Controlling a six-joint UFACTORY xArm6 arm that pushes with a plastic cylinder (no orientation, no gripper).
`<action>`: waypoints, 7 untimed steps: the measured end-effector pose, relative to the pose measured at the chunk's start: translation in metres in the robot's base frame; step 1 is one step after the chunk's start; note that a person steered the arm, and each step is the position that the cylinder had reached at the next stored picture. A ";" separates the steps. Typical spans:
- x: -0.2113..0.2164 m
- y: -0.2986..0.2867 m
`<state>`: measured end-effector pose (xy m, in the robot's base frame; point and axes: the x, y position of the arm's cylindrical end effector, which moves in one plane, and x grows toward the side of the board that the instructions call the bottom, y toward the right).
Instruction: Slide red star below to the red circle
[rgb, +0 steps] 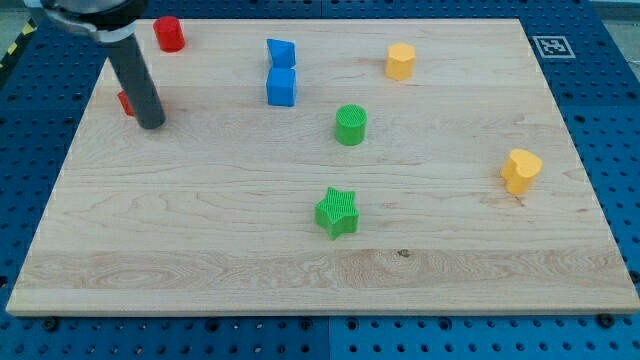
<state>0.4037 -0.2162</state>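
Note:
The red circle (168, 34) stands near the board's top left corner. The red star (125, 102) is below it and a little to the view's left, mostly hidden behind my rod, with only a red edge showing. My tip (151, 124) rests on the board right beside the red star, at its lower right, and seems to touch it.
Two blue blocks (281, 53) (282, 87) stand stacked in view at top centre. A green cylinder (350, 125) and a green star (337, 212) lie mid-board. A yellow hexagon (400, 61) is at top right and a yellow heart (520, 170) at the right. The wooden board (200, 250) ends close to the red star's left.

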 end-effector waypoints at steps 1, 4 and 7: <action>0.014 -0.025; -0.009 0.009; -0.026 -0.006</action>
<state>0.3774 -0.2223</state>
